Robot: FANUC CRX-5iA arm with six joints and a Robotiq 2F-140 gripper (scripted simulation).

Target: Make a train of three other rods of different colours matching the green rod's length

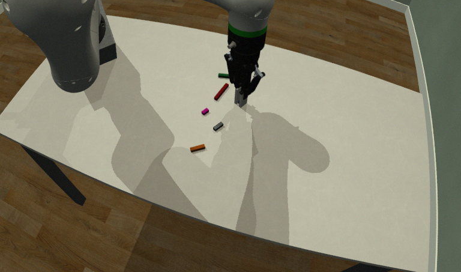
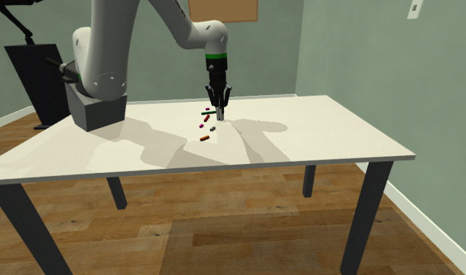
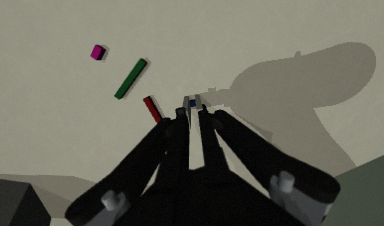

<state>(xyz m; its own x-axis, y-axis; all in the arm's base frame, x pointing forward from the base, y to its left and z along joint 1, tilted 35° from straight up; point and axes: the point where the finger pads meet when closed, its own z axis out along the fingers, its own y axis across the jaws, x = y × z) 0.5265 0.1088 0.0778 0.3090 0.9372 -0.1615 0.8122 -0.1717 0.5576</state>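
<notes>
My gripper (image 1: pixel 240 103) (image 2: pixel 219 118) (image 3: pixel 192 102) is low at the table, its fingers slightly open around the small blue rod (image 3: pixel 192 103), with almost no room beside it. The top view does not show the blue rod. The red rod (image 1: pixel 221 91) (image 2: pixel 206 118) (image 3: pixel 152 109) and the green rod (image 1: pixel 222 75) (image 2: pixel 207 113) (image 3: pixel 131 79) lie near the gripper. One magenta rod (image 1: pixel 204 111) (image 2: pixel 201 125), the grey rod (image 1: pixel 218 126) (image 2: pixel 212 129) and the orange rod (image 1: pixel 197 148) (image 2: pixel 204 138) lie apart. Another magenta rod (image 2: pixel 207 108) (image 3: pixel 97 52) lies beyond the green one.
The white table (image 1: pixel 356 160) (image 2: pixel 326 131) bears all the rods and the arm's base (image 2: pixel 97 112). Arm shadows fall across its middle. The gripper hides part of the green rod in the top view and part of the red rod in the wrist view.
</notes>
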